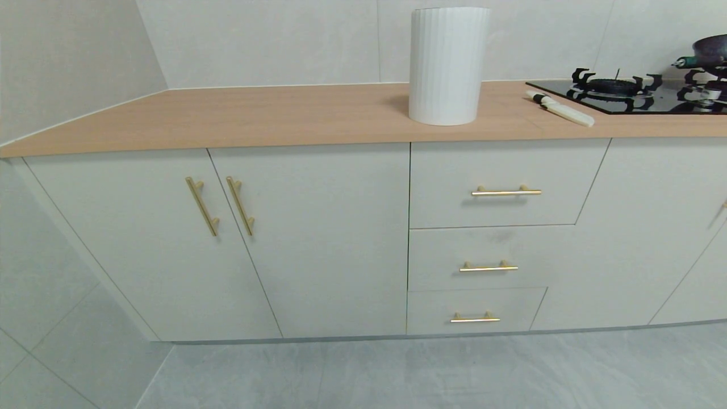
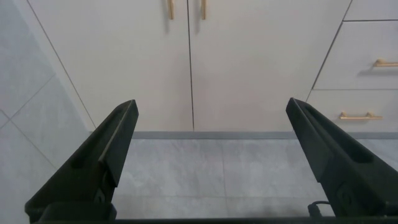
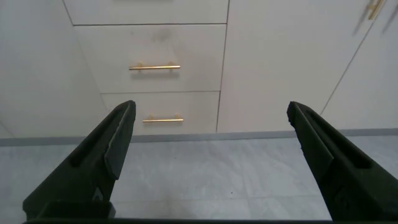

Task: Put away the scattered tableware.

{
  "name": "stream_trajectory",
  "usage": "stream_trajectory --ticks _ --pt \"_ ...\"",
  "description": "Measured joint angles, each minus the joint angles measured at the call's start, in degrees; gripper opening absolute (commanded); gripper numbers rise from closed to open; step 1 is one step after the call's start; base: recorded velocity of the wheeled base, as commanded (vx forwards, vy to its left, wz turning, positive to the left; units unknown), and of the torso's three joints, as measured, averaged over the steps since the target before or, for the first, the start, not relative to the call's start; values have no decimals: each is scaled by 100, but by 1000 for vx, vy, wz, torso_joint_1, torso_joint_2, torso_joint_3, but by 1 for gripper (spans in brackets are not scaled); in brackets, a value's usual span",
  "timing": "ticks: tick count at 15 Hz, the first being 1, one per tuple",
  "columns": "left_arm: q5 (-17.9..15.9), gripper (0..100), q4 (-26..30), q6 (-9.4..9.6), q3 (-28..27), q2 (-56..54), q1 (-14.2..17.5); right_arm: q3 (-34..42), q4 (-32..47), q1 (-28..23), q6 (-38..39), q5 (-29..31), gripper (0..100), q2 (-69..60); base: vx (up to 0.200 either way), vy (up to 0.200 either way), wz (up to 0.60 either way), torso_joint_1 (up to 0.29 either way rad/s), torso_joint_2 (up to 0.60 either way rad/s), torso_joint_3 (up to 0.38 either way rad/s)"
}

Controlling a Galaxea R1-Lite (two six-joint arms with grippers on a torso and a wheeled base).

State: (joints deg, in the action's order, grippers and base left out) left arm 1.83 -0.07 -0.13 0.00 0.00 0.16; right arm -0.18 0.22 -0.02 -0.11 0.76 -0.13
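Both hands hang low in front of the cabinets, over the floor. The left hand (image 2: 210, 104) has its fingers wide apart and the right hand (image 3: 210, 106) is the same, with nothing in either. The only loose tableware I spot is a white utensil (image 1: 559, 109), knife-like, lying flat on the counter (image 1: 255, 116) just beside the hob (image 1: 625, 96). My worry: it's thin and flat, so a sloppy pinch could skid it into the burner grates or off the front edge. The tall ribbed container (image 1: 448, 65) stands near it, and a swinging arm could tip it. The drawers (image 1: 505, 170) below are all shut.
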Motion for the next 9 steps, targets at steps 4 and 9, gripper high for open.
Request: stream_trajectory --ticks 4,9 --pt "0 100 0 46 0 0 0 0 16 0 33 -18 100 0 0 0 0 0 0 0" --pt "0 100 0 43 0 0 0 0 24 -2 24 -22 100 0 160 0 0 -1 1 1"
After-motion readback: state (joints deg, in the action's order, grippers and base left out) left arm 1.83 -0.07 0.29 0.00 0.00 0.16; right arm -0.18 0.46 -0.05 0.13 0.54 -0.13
